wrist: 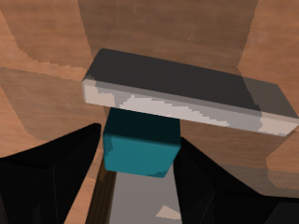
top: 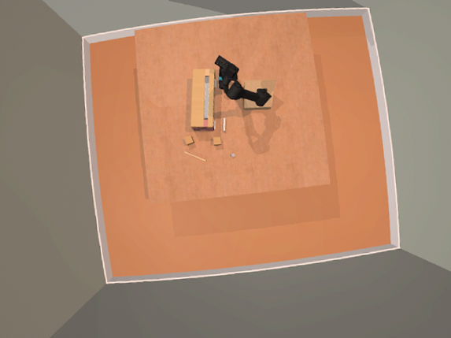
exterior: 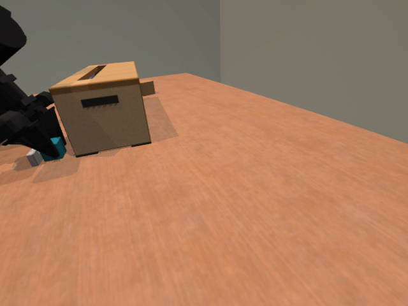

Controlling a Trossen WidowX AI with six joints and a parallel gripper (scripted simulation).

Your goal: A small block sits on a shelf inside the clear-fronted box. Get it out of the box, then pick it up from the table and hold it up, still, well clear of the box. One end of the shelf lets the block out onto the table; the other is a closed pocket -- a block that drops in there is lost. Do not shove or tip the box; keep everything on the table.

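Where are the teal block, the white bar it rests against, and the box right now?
teal block (wrist: 140,151): wrist view, on its near face, between the fingers.
white bar (wrist: 187,109): wrist view, on its lit side face.
box (exterior: 105,122): exterior view, on the end wall below the dark slot.
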